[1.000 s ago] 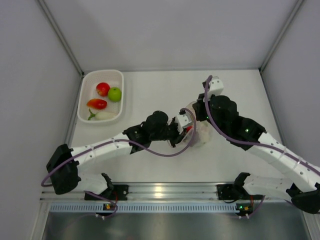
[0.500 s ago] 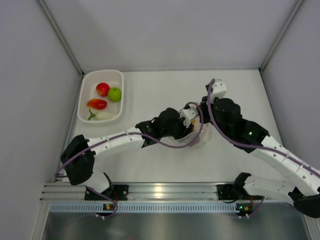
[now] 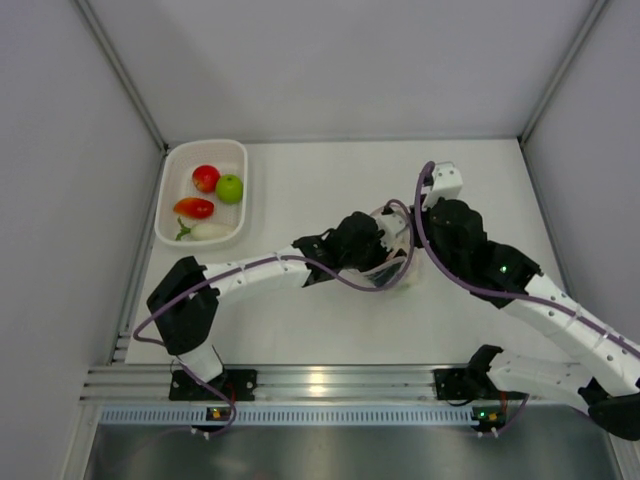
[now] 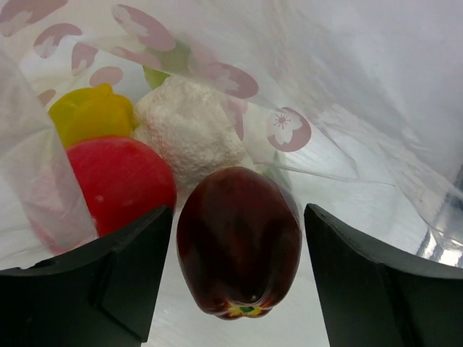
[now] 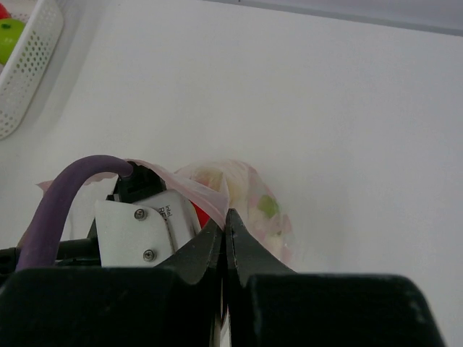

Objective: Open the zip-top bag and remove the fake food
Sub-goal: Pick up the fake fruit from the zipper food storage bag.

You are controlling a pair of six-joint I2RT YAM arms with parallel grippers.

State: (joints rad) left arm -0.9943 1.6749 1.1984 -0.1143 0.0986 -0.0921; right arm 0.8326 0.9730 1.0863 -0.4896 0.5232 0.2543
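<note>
The zip-top bag (image 3: 398, 278) lies mid-table, and my right gripper (image 5: 226, 212) is shut on its pinkish upper edge (image 5: 206, 189), holding the mouth up. My left gripper (image 4: 239, 217) has reached inside the bag and is open. A dark purple fruit (image 4: 239, 249) lies between its fingers (image 4: 130, 275), with a gap on each side. Further inside the bag are a red piece (image 4: 119, 181), a yellow piece (image 4: 90, 116) and a white bumpy piece (image 4: 189, 130). From above, the left fingers are hidden by the bag and wrist.
A white perforated basket (image 3: 168, 215) stands at the far left of the table. It holds a red fruit (image 3: 206, 178), a green fruit (image 3: 230, 188), an orange-red piece (image 3: 195, 208) and a white radish (image 3: 205, 231). Grey walls close in the table's sides.
My left arm has pushed rightward into the bag and its jaws have opened from shut. The right arm has shifted slightly right, still pinching the bag's edge.
</note>
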